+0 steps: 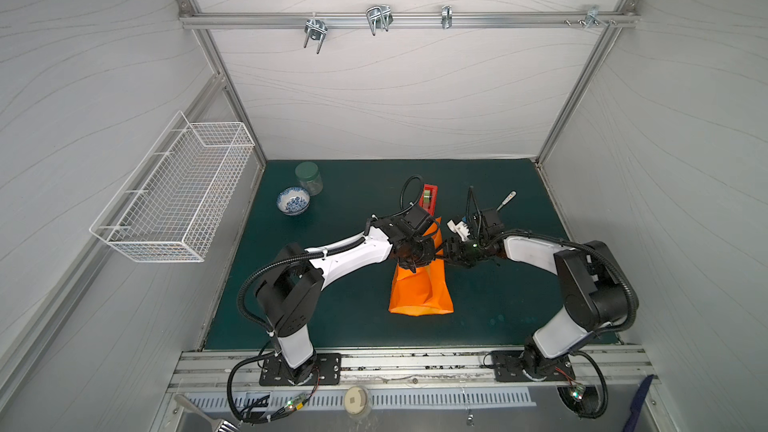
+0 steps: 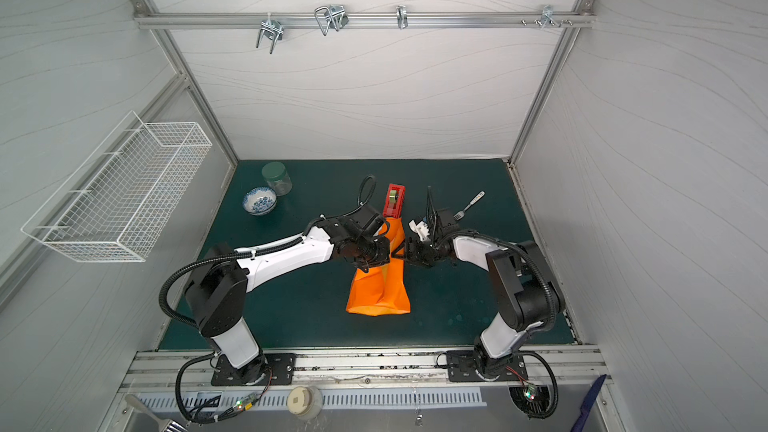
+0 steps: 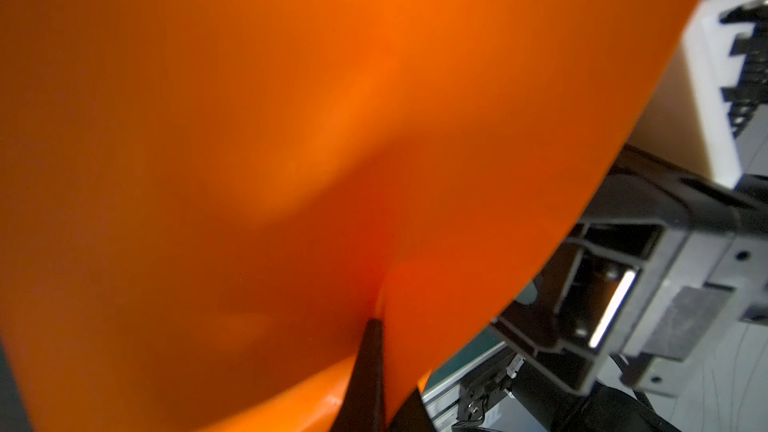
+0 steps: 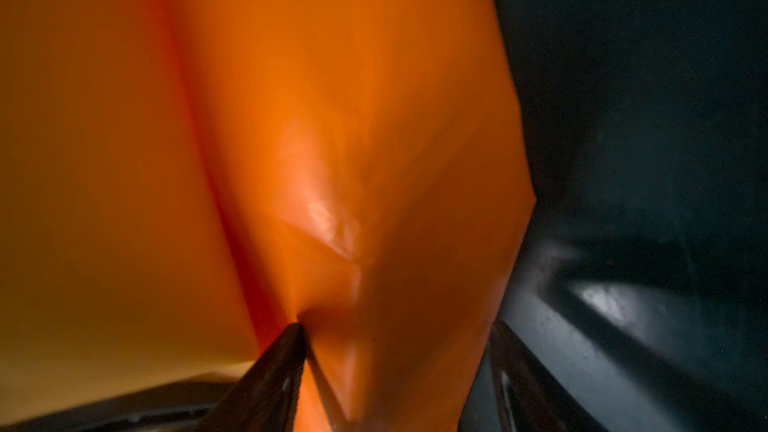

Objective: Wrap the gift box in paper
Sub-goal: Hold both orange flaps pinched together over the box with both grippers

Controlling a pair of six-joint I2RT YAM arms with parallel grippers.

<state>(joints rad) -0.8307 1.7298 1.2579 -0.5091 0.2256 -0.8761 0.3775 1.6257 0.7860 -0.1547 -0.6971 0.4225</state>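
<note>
Paper fills both wrist views, right at the lens. Dark green surface, white walls, wire basket on the left wall. Bowl, jar and red tape dispenser sit at the back. My left gripper is pinched tight on a raised fold of the paper; the paper's near end lies mid-surface. My right gripper stands wide, paper between the fingers, one finger touching it. The fork shows its tines in a top view only.

Your left arm and right arm each list white shells, black joint housings, ribbed black cable conduits, white zip ties, screwed black base plates, small green lights.
</note>
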